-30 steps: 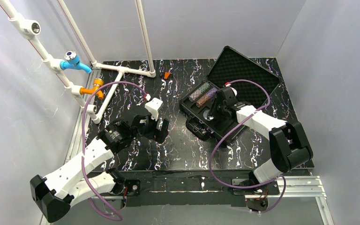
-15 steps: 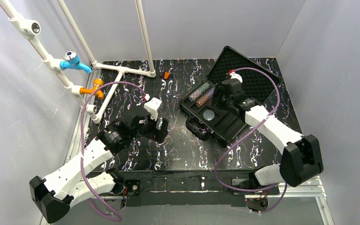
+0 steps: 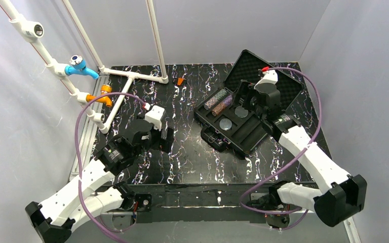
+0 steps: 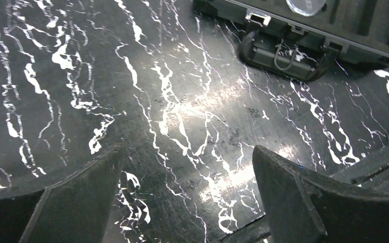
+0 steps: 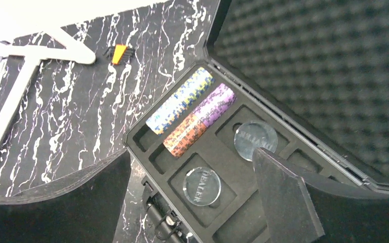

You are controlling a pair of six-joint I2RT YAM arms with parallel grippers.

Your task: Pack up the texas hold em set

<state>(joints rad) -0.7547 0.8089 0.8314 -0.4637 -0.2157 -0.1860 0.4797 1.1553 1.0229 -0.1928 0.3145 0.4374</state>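
The black case (image 3: pixel 248 134) lies open on the right of the table, its egg-crate foam lid (image 5: pixel 324 66) tipped back. Two rows of chips lie side by side in the tray: a grey-green stack (image 5: pixel 180 101), and beside it a purple stack (image 5: pixel 218 104) end to end with an orange-brown one (image 5: pixel 185 135). Two clear round dealer buttons (image 5: pixel 201 186) (image 5: pixel 256 139) rest in their recesses. My right gripper (image 5: pixel 191 154) hangs open above the tray, holding nothing. My left gripper (image 4: pixel 187 152) is open over bare table, left of the case (image 4: pixel 334 30).
A small orange piece (image 3: pixel 181 81) lies at the back of the marbled black table. A white pipe frame (image 3: pixel 131 76) with blue and orange fittings stands at the back left. The case handle (image 4: pixel 283 53) faces my left gripper.
My right gripper has opened and drawn back from the tray toward the lid, uncovering a dealer button in its recess. The left arm has shifted slightly left.
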